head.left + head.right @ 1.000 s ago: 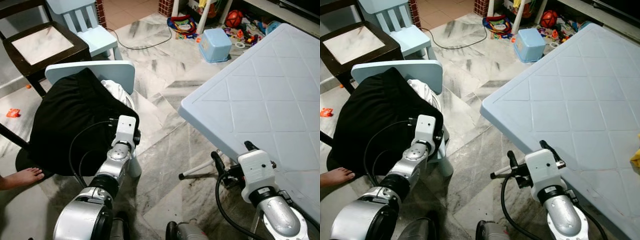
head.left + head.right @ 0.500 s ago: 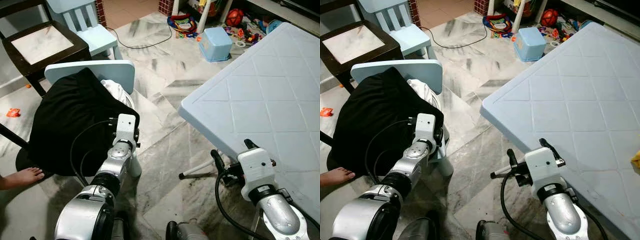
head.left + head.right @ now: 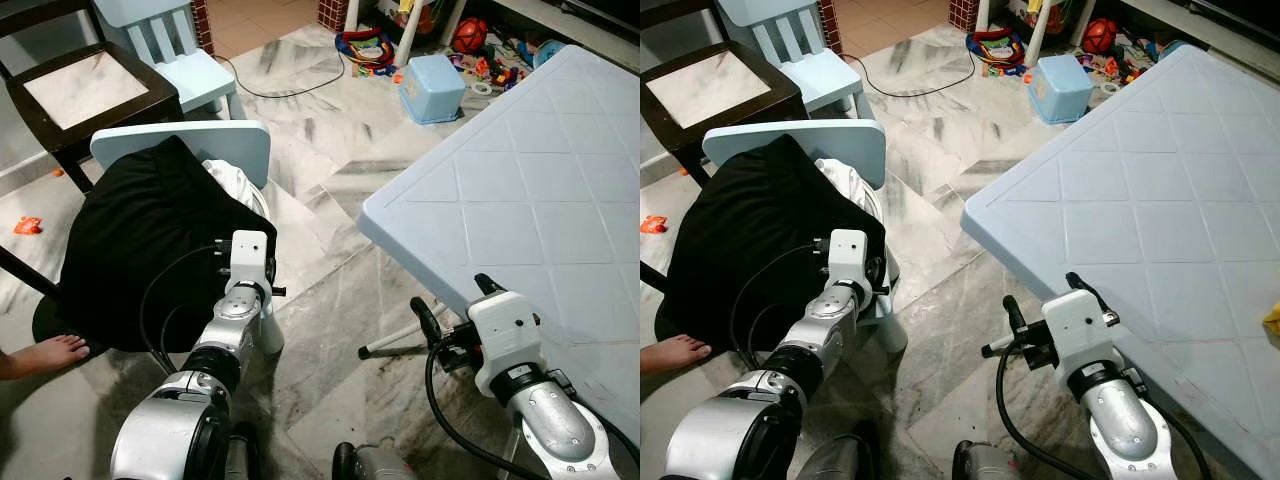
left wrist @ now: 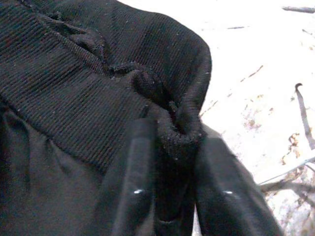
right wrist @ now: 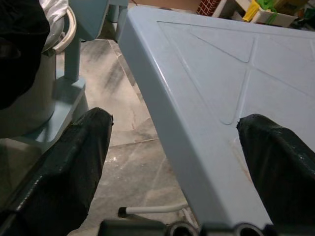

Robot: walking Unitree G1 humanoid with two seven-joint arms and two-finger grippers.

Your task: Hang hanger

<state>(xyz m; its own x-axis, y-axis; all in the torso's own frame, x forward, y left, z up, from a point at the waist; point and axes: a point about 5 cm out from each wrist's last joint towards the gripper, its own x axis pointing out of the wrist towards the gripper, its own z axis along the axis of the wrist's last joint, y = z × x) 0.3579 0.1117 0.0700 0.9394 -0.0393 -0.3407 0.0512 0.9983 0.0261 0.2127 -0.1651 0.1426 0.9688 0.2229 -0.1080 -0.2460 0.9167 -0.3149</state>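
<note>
The left claw [image 4: 170,196] has its two black fingers [image 4: 129,182] pinched tight on a thick fold at the edge of the black garment [image 3: 140,250], which is draped over a small pale blue chair [image 3: 200,140] on the robot's left. A bit of white cloth [image 3: 232,182] pokes out from under the black fabric near the chair's back. I can't make out a hanger anywhere under the cloth, so where it sits I cannot tell. The right claw [image 5: 184,162] is spread wide, one finger to each side of the corner edge of the pale blue tabletop [image 3: 540,180], touching nothing, well above the marbled floor [image 3: 330,300]. A bare foot [image 3: 45,355] of a person rests on the floor beside the black garment. Farther off stand a dark wooden chair [image 3: 75,90], a blue tub [image 3: 432,88] and scattered toys [image 3: 365,48].
</note>
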